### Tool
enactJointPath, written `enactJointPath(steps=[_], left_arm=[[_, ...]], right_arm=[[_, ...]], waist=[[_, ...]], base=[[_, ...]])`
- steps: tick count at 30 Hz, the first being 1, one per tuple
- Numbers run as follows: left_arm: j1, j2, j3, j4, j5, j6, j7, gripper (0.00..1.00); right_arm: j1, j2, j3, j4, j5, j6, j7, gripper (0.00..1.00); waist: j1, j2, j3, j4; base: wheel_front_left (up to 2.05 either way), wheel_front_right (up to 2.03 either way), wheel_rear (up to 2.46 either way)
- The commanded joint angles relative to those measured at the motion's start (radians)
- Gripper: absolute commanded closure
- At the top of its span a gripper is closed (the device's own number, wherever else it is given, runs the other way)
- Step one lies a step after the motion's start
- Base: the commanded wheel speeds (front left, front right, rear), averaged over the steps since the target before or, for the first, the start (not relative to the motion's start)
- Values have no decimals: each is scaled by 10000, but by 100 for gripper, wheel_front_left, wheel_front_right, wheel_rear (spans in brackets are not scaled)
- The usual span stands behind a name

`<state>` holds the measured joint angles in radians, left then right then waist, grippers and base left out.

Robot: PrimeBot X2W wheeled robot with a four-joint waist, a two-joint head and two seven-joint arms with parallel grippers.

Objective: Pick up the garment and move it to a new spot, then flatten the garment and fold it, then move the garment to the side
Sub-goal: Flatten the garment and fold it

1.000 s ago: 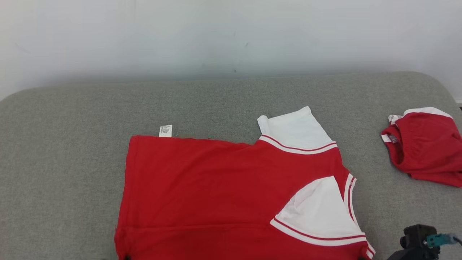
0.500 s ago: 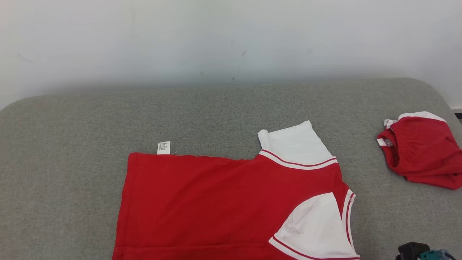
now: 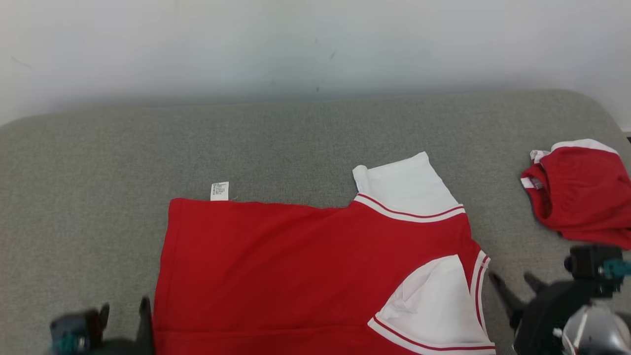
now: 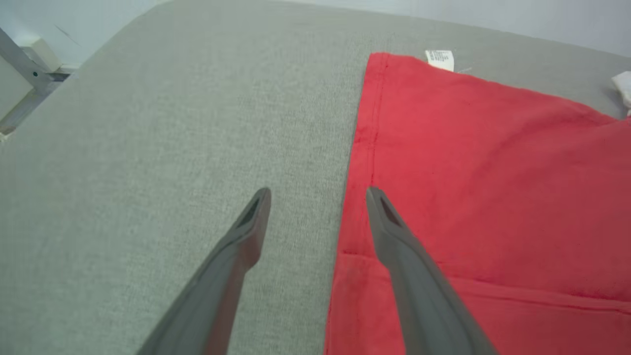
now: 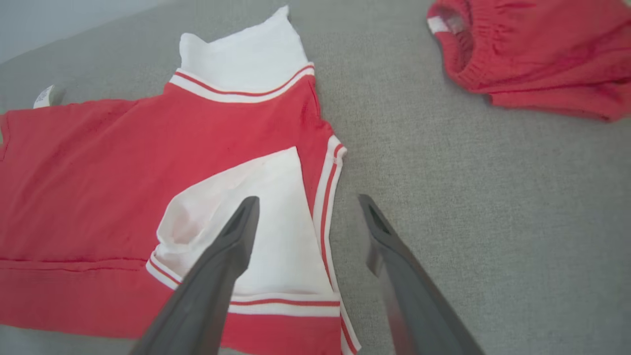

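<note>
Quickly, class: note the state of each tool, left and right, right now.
Left tool: open, empty, at the red shirt's side edge.
Right tool: open, empty, over its neckline.

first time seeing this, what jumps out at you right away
A bright red shirt with white sleeves lies spread on the grey padded surface, front and middle. A second, crumpled red garment sits apart at the far right. The left claw stands open at the shirt's left edge, the right claw open at its right edge.
</note>
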<state>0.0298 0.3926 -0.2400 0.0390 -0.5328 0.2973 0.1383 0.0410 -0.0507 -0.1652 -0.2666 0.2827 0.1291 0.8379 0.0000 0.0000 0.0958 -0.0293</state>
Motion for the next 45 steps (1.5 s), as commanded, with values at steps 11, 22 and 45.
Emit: enactJointPath(steps=[11, 22, 45], left_arm=[[-4080, 501, -685, 2672, 356, -1289, 1435, 0], [-6739, 614, -1248, 5502, 1042, -1670, 1625, 0], [-7384, 421, -1287, 7042, 589, -1830, 2070, 0]], right_arm=[[-2820, -4, 1929, 1164, -475, 23, -286, 0], [-3971, 8, 2593, 1929, -391, 23, -898, 0], [-4316, -27, 2510, 2137, -491, 23, -837, 0]], waist=[[0, 0, 947, -754], [0, 0, 1937, -1632], [0, 0, 2089, -1374]], base=[[0, 0, 0], [0, 0, 0], [0, 0, 0]])
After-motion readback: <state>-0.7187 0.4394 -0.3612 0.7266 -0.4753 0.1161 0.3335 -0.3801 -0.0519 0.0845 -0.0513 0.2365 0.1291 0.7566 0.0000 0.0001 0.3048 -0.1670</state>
